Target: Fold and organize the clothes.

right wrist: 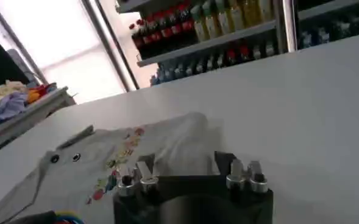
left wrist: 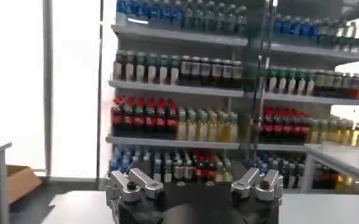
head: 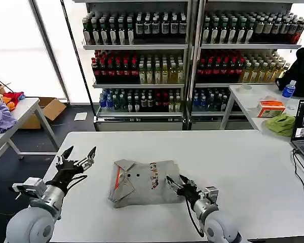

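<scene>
The right gripper [head: 175,183] has its jaws parted and holding nothing, poised at the shirt's near-right corner, at about four o'clock from the garment's centre; whether the tips touch the cloth cannot be told. In the right wrist view the right gripper's own point [right wrist: 191,178] sits over the bare gap between its fingers, with the grey fabric just beyond. The left gripper [head: 77,157] also has its jaws spread wide and empty, raised above the tabletop at roughly nine o'clock from the shirt and apart from it; the left wrist view looks past the same gripper [left wrist: 191,182] toward the drink shelves [left wrist: 185,85]. Between the two arms lies the polo shirt [head: 142,187], light grey, resting near the middle of the white tabletop [head: 243,167], slightly toward the six o'clock edge. It already forms a compact, roughly rectangular bundle: the collar [head: 122,165] with its orange-lined placket sits at about ten o'clock on the bundle, and the multicoloured chest print [head: 153,175] runs as a strip at about one o'clock. The sleeves appear tucked in and the sides brought over, so the folding looks largely done. What seems left is perhaps one more fold or a tidy squaring of the edges, then placing the bundle neatly.
</scene>
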You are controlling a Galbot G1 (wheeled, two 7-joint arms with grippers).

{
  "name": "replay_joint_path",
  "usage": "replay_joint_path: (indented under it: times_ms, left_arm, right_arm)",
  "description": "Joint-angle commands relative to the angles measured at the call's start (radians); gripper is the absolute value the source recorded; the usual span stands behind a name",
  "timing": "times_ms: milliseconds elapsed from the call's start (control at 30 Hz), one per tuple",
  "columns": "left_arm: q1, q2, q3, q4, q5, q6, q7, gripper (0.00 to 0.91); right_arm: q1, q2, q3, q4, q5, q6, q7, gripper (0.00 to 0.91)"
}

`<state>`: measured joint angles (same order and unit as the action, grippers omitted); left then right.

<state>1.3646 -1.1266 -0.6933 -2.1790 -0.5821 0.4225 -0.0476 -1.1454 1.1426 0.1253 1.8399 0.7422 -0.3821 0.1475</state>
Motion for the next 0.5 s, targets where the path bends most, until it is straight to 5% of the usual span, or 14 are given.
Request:
replay_joint_path:
  times_ms: [33, 500]
  left_arm:
    - [0.061, -0.007, -0.100, -0.012, -0.039, -0.006, 0.013, 0.907]
    - [0.053, -0.003, -0.103, 0.006, -0.083, -0.001, 0.003, 0.907]
  right_arm:
    - [0.022, 0.007, -0.056, -0.002, 0.004, -0.034, 0.050, 0.000]
    - [-0.070, -0.041, 0.072, 0.084, 0.038, -0.034, 0.039, 0.000]
